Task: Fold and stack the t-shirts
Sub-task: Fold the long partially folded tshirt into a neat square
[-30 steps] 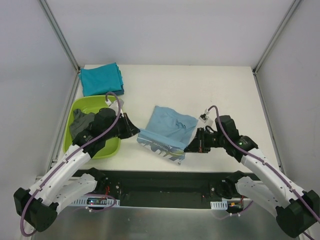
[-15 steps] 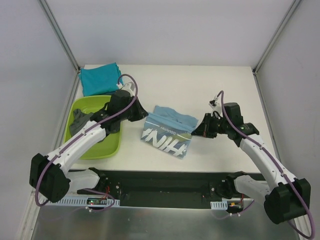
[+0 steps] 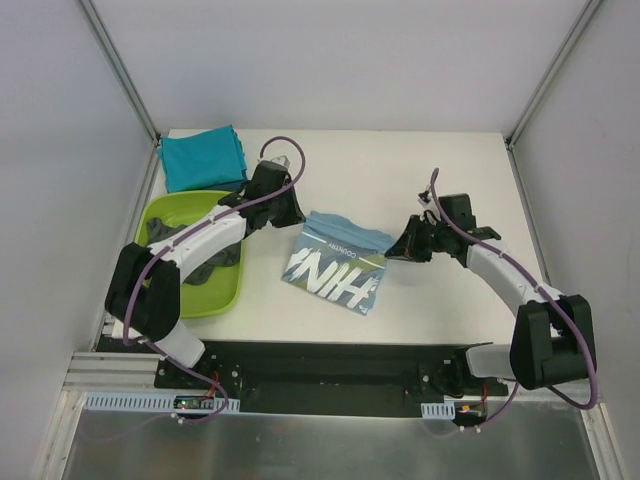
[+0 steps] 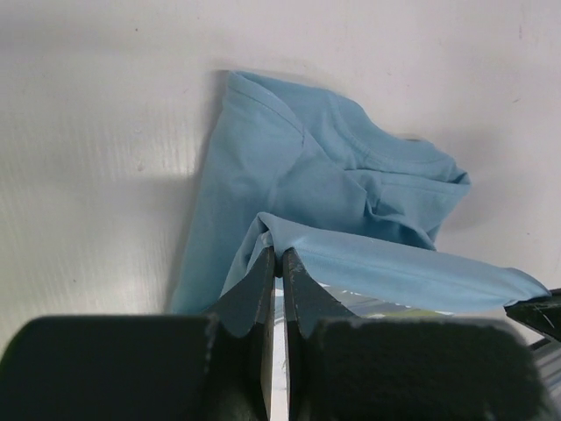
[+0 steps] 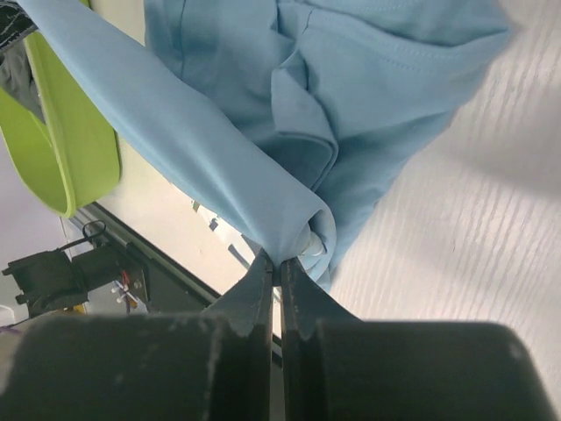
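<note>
The white bench (image 3: pixel 420 170) carries everything, with the lime-green tub (image 3: pixel 215 298) at its left side near the front. The light blue t-shirt (image 3: pixel 335 262) lies mid-bench between the two arms, its lettered panel facing up toward the near edge and plain cloth bunched behind it. A folded teal t-shirt (image 3: pixel 203 158) sits in the back left corner, just behind the tub, and a dark grey t-shirt (image 3: pixel 215 270) lies crumpled inside the tub. The left pincer (image 3: pixel 293 215) is pressed together on the left end of a blue fold, which the left wrist view (image 4: pixel 280 263) shows nipped between the tips. The right pincer (image 3: pixel 392 252) pinches the other end the same way, seen from its own wrist (image 5: pixel 279 263). The held edge runs as a taut band from one pincer to the other, left to right across the bench and slightly nearer on the right. That band looks like the axis the next fold turns on, so both arms should travel together. For stacking, the teal t-shirt lies back and left, nearer the left arm
</note>
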Robot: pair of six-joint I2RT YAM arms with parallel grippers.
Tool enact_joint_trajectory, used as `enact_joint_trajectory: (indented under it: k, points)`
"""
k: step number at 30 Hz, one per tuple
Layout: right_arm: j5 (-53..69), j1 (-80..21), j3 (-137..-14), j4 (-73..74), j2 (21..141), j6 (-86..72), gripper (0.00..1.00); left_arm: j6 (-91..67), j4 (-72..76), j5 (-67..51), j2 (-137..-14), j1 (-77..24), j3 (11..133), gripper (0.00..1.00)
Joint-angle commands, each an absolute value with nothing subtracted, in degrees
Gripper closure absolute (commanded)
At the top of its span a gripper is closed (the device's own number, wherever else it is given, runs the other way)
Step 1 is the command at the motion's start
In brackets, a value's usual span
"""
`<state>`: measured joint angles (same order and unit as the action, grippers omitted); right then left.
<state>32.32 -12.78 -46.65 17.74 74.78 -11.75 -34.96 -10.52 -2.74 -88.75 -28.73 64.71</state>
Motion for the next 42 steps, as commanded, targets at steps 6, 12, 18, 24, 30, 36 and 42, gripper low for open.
enact_joint_trajectory:
  k: [6, 12, 18, 24, 30, 36, 42]
  points:
    - [25.23, -9.32, -48.25, 13.36, 81.56, -9.58, 0.99, -30.24, -9.58, 0.09, -99.66, -25.66, 73.38, 1.0]
    - [23.91, -8.35, -49.13, 10.38, 85.59, -8.53, 0.9, -29.62, -9.67, -1.93, -105.37, -25.31, 77.16, 0.88]
    - [23.91, -7.65, -52.56, 9.84, 87.11, -9.66, 0.27, -27.25, -10.99, -7.55, -105.21, -25.05, 81.04, 0.02]
    - [25.83, -8.96, -48.09, 9.58, 77.54, -12.21, 0.04, -28.48, -10.81, -13.25, -97.83, -25.49, 75.15, 0.01]
    - [33.31, -15.2, -44.65, 3.35, 74.7, -15.73, 0.04, -28.83, -6.68, -21.09, -99.04, -28.47, 74.09, 0.01]
    - [30.86, -15.91, -48.42, 0.61, 83.21, -14.86, 0.04, -29.88, -6.42, -27.15, -109.94, -28.74, 81.55, 0.01]
    - [29.27, -13.1, -52.9, 1.58, 95.43, -13.36, 0.04, -29.18, -6.59, -23.73, -116.27, -28.3, 82.36, 0.01]
